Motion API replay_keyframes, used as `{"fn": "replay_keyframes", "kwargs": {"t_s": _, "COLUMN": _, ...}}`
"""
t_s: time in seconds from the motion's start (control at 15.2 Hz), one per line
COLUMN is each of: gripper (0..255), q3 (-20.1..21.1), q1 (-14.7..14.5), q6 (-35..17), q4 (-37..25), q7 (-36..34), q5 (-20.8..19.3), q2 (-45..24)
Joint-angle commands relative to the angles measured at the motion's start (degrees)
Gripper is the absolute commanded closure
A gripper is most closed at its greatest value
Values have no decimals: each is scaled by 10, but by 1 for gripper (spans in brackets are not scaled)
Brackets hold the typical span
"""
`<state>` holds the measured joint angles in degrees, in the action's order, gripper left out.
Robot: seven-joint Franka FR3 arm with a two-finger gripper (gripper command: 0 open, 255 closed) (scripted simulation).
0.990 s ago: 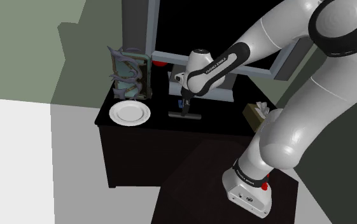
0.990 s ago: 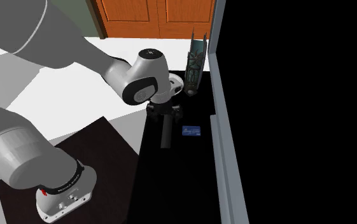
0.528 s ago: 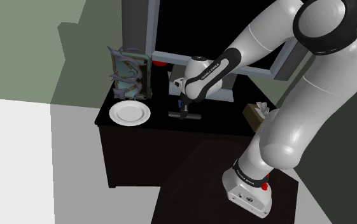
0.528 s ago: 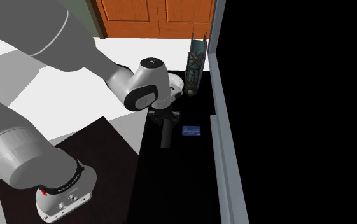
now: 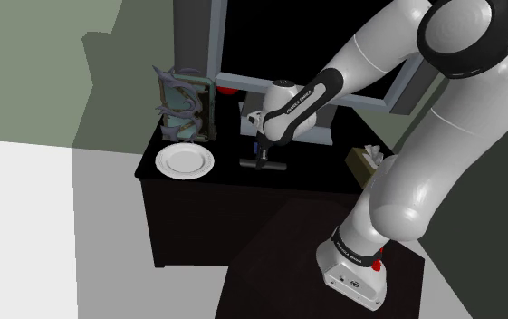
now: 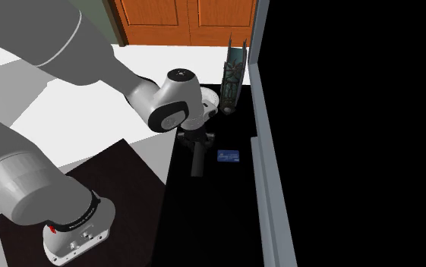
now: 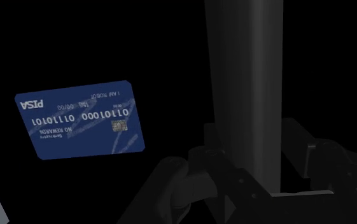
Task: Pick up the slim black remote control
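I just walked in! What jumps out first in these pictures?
The big white robot arm bends over a black table, its black gripper down at the slim dark remote control. Beside the remote lies a blue bank card, and a white plate sits left of them in the shoulder view.

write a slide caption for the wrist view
Gripper clasping the slim dark remote, a blue card lying beside it on the black table

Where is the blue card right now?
The blue card lies flat on the dark table, just to the second exterior view's right of the remote.
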<state>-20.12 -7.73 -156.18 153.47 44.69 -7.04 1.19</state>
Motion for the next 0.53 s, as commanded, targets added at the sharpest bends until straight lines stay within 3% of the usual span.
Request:
{"fn": "replay_keyframes", "kwargs": {"t_s": 0.0, "gripper": 255, "q3": 0, "q1": 0, "q6": -2, "q4": -1, "q7": 0, "q5": 0, "q2": -3}}
{"fn": "replay_keyframes", "kwargs": {"t_s": 0.46, "gripper": 255, "q3": 2, "q1": 5, "q6": 66, "q4": -8, "q7": -17, "q5": -27, "q2": 59}}
